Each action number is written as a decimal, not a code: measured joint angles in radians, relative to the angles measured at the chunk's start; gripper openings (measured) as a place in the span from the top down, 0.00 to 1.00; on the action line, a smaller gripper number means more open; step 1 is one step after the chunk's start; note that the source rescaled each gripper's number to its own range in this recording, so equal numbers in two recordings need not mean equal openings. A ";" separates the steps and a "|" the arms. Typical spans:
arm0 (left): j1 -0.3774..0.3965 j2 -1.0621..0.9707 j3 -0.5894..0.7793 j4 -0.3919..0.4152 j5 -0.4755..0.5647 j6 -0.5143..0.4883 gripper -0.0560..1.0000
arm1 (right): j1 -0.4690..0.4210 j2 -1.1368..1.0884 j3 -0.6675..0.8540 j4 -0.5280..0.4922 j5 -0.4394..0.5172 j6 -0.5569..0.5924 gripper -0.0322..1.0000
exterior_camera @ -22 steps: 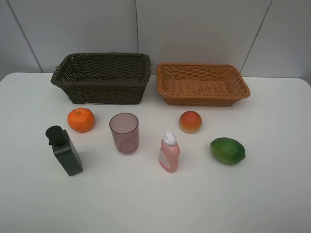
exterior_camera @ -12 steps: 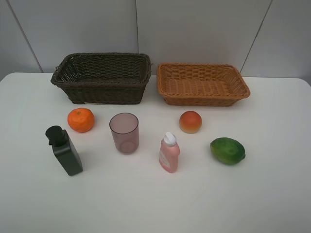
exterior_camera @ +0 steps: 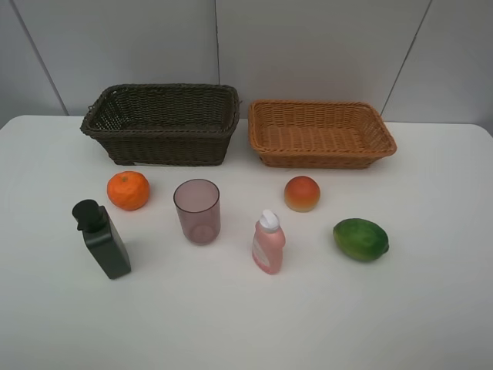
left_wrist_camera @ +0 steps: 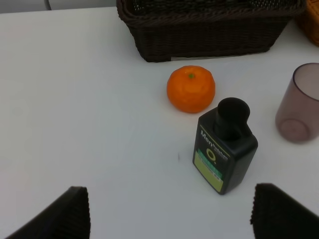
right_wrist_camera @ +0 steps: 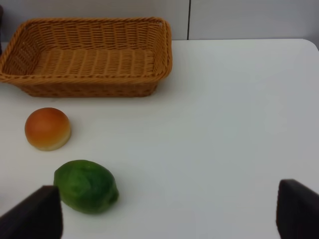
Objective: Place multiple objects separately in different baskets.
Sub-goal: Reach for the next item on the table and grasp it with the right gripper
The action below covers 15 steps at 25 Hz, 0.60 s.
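Only tips of left gripper (left_wrist_camera: 172,216) and right gripper (right_wrist_camera: 169,213) show, parted.

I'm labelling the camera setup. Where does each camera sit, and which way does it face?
Exterior high: mounted high, looking down across the table; no robot part shows.
Left wrist: on the left arm, facing the dark basket; the left gripper, open, shows.
Right wrist: on the right arm, facing the tan basket; the right gripper, open, shows.
Exterior high and left wrist share the mandarin.
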 joint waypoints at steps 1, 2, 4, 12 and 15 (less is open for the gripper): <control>0.000 0.000 0.000 0.000 0.000 0.000 0.14 | 0.000 0.000 0.000 0.000 0.000 0.000 0.05; 0.000 0.000 0.000 0.000 0.000 0.000 0.14 | 0.000 0.000 0.000 0.000 0.000 0.000 0.05; 0.000 0.000 0.000 0.000 0.000 0.000 0.14 | 0.000 0.000 0.000 0.000 0.000 0.000 0.05; 0.000 0.000 0.000 0.000 0.000 0.000 0.14 | 0.000 0.000 0.000 0.000 0.000 0.000 0.05; 0.000 0.000 0.000 0.000 0.000 0.000 0.14 | 0.000 0.000 0.000 0.000 0.000 0.000 0.05</control>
